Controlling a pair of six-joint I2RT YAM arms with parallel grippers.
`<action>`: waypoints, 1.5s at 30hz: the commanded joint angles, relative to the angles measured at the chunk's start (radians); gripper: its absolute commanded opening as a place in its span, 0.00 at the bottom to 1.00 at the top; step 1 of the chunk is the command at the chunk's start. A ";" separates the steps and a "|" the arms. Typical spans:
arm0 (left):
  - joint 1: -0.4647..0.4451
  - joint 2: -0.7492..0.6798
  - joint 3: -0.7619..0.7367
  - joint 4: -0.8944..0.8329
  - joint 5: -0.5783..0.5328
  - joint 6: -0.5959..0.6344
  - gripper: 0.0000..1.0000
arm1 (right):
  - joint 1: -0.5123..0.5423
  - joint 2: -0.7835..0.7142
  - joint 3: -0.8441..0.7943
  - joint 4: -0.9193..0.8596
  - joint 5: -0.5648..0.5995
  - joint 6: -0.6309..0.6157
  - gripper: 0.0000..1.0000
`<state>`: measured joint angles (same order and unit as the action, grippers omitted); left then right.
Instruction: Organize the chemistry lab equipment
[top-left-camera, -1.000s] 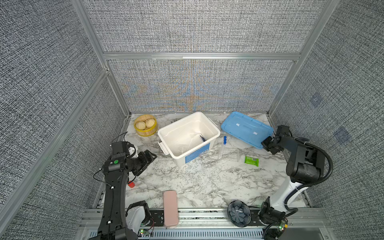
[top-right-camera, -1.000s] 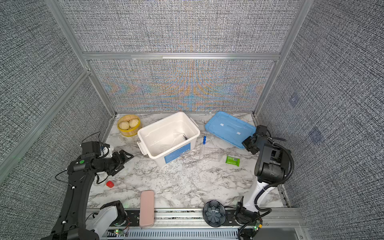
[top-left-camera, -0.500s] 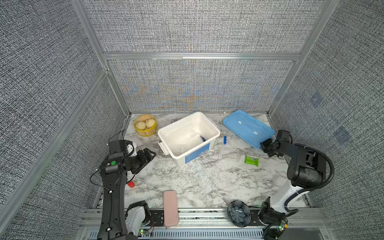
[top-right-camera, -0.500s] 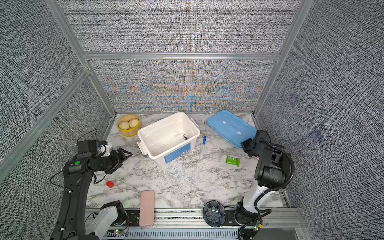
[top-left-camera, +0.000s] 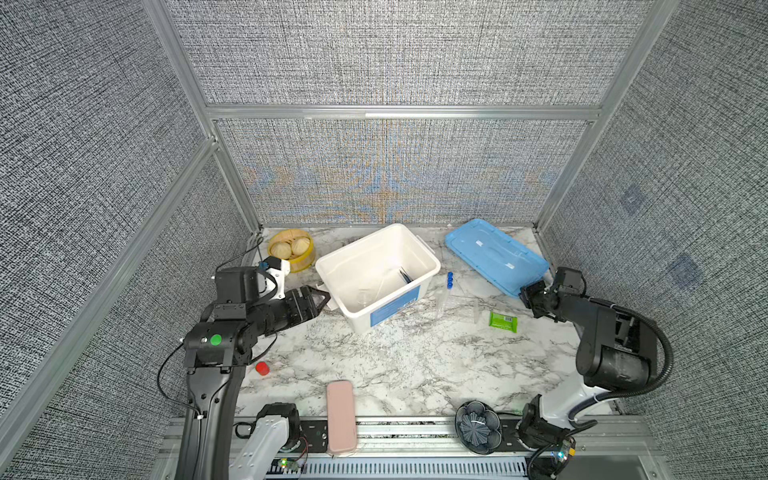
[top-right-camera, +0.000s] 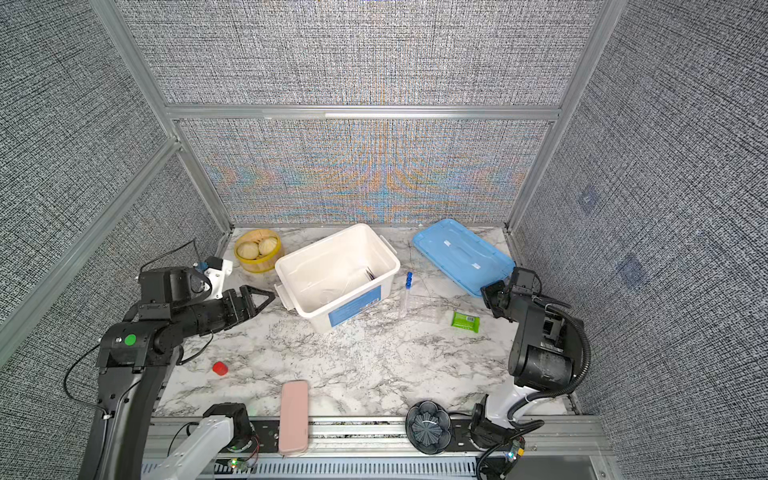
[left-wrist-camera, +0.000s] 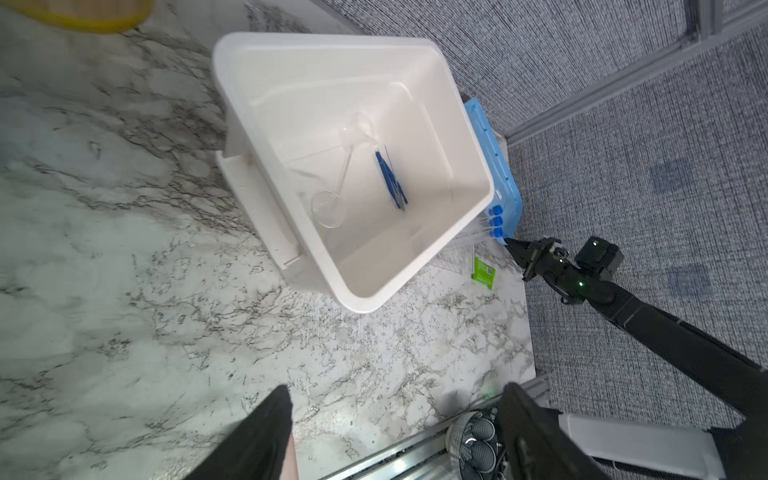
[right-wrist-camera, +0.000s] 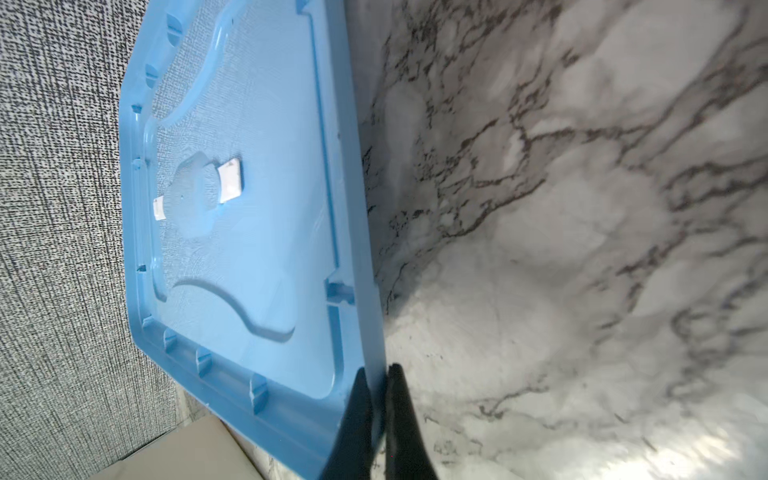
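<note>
The white bin stands mid-table and holds blue tweezers, a small clear glass vessel and a thin white rod. Just right of the bin, blue-capped tubes lean in a clear rack. My left gripper is open and empty, raised well above the level of the bin's left handle. My right gripper is shut on the rim of the blue lid at its near right corner.
A yellow steamer basket sits at the back left. A red cap lies under my left arm. A pink case and a black round object are at the front edge. A green packet lies beside the rack.
My left gripper has moved up, with its jaws slightly narrower. My right gripper has shifted a little toward the front, still on the lid's corner.
</note>
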<state>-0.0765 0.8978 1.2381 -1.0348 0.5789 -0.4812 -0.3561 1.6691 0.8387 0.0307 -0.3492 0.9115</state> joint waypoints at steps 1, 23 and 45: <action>-0.127 0.052 0.040 0.071 -0.107 -0.066 0.79 | -0.003 -0.004 -0.017 0.103 -0.032 0.055 0.00; -0.958 0.981 0.872 0.137 -0.475 -0.104 0.79 | -0.056 -0.077 -0.162 0.288 -0.146 0.229 0.00; -0.922 1.156 1.030 0.172 -0.659 -0.123 0.84 | -0.022 -0.382 -0.244 0.292 -0.275 0.280 0.00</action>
<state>-1.0126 2.0754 2.2845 -0.8845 -0.0330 -0.6060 -0.3946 1.3205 0.5755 0.3237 -0.5789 1.2266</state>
